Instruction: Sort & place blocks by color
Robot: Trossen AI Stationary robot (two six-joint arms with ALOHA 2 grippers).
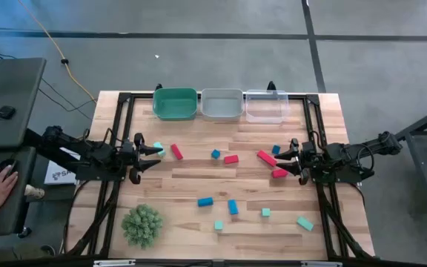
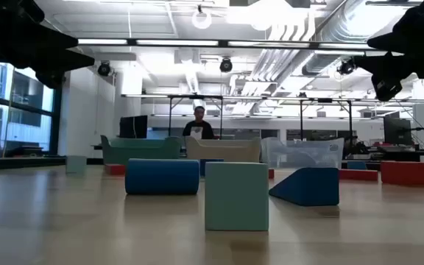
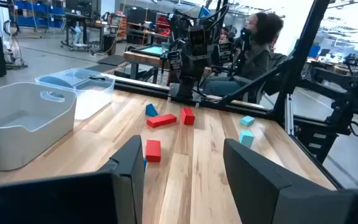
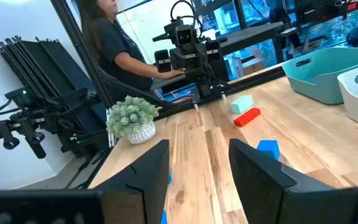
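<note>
Red, blue and light teal blocks lie scattered on the wooden table [image 1: 199, 178]. My left gripper [image 1: 154, 150] hovers open at the table's left side, level, pointing right. A teal block [image 1: 158, 147] and a red block [image 1: 176, 152] lie just by its fingertips. My right gripper [image 1: 288, 153] hovers open at the right side, pointing left, near a blue block [image 1: 276, 149] and two red blocks [image 1: 266, 157] [image 1: 279, 173]. The left wrist view shows nothing between the fingers of the left gripper [image 3: 182, 168]. The same holds for the right gripper [image 4: 197, 165] in its wrist view.
Three bins stand in a row at the far edge: green [image 1: 175, 104], grey [image 1: 222, 104] and clear [image 1: 266, 105]. A green spiky plant ball [image 1: 141, 225] sits at the near left. More blocks lie toward the near edge, among them a blue bar [image 2: 162, 177] and a teal cube [image 2: 236, 196]. A person's hand [image 1: 2, 178] shows at the far left, off the table.
</note>
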